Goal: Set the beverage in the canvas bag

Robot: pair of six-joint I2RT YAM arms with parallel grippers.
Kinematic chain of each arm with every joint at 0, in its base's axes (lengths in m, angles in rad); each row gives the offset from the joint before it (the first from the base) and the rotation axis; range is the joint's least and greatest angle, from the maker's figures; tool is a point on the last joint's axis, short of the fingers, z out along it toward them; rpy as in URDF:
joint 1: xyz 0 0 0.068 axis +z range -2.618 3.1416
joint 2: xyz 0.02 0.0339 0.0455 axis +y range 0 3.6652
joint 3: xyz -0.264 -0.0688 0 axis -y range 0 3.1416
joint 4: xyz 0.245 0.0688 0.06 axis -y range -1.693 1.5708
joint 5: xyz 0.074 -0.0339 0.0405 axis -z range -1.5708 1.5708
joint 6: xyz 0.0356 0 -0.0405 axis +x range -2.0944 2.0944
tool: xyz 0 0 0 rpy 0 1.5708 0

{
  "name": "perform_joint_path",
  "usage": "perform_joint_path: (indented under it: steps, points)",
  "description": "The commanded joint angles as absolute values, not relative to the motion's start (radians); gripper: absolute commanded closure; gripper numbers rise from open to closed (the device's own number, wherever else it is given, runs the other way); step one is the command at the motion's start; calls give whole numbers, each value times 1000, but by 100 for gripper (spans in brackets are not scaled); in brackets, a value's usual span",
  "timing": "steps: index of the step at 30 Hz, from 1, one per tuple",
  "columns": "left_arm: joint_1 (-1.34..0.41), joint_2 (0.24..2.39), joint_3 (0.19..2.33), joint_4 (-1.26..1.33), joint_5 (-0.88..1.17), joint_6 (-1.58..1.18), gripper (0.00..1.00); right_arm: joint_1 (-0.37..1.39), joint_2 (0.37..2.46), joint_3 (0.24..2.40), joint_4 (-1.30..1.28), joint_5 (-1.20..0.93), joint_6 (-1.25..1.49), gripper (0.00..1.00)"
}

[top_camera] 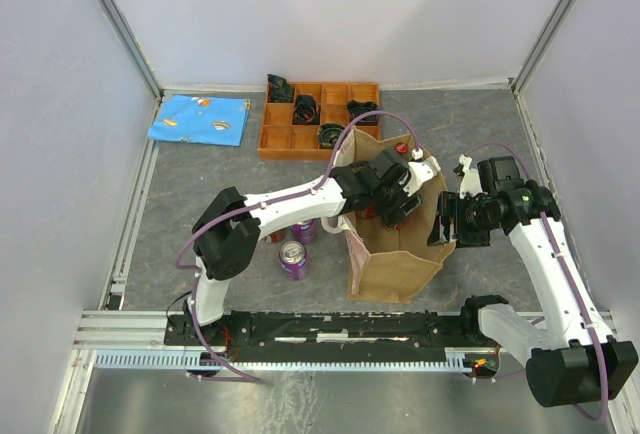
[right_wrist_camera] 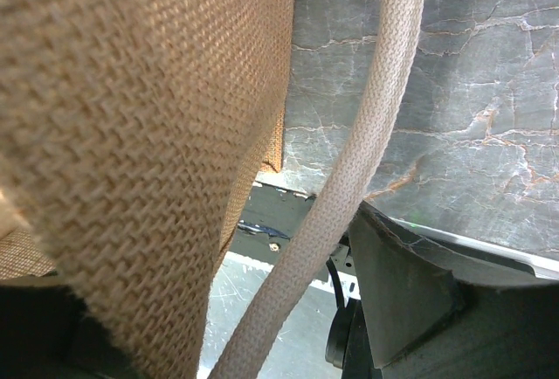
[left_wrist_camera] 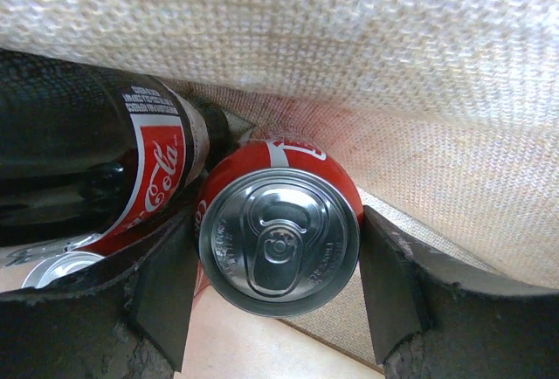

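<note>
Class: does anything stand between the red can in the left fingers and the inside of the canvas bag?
Nothing visible does. The red can sits within the canvas bag walls; a cola bottle lies beside it.

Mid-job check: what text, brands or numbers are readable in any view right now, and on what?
"Cola" in white script, rest hidden: red label of the dark bottle inside the canvas bag.
Small white print above it: too small to read.
White lettering on the red can held by the left gripper: cut off, unreadable.
Purple cans, top view: too small to read.
</note>
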State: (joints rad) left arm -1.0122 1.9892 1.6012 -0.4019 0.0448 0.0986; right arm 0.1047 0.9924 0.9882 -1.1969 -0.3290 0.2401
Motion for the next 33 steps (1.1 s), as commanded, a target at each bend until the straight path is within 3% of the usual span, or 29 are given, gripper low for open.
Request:
perform_joint_path:
  steps: [1, 3, 10, 16, 24, 33]
  points:
    - [-1016, 1984, 1611, -293, 17, 133, 56, 109, 977, 980, -1227, -326, 239, 26]
    - [-1018, 1982, 1609, -293, 16, 133, 46, 109, 978, 981, -1227, -325, 238, 26]
    - [-1027, 1953, 1600, -298, 31, 121, 25, 109, 977, 978, -1224, -329, 238, 26]
    - [-1034, 1938, 1588, -303, 41, 113, 12, 109, 984, 978, -1218, -331, 239, 26]
    - [-1036, 1893, 1626, -348, 39, 93, 11, 109, 985, 980, -1225, -330, 237, 26]
    - [-1027, 1649, 1634, -384, 3, 77, 9, 109, 996, 990, -1229, -328, 233, 26]
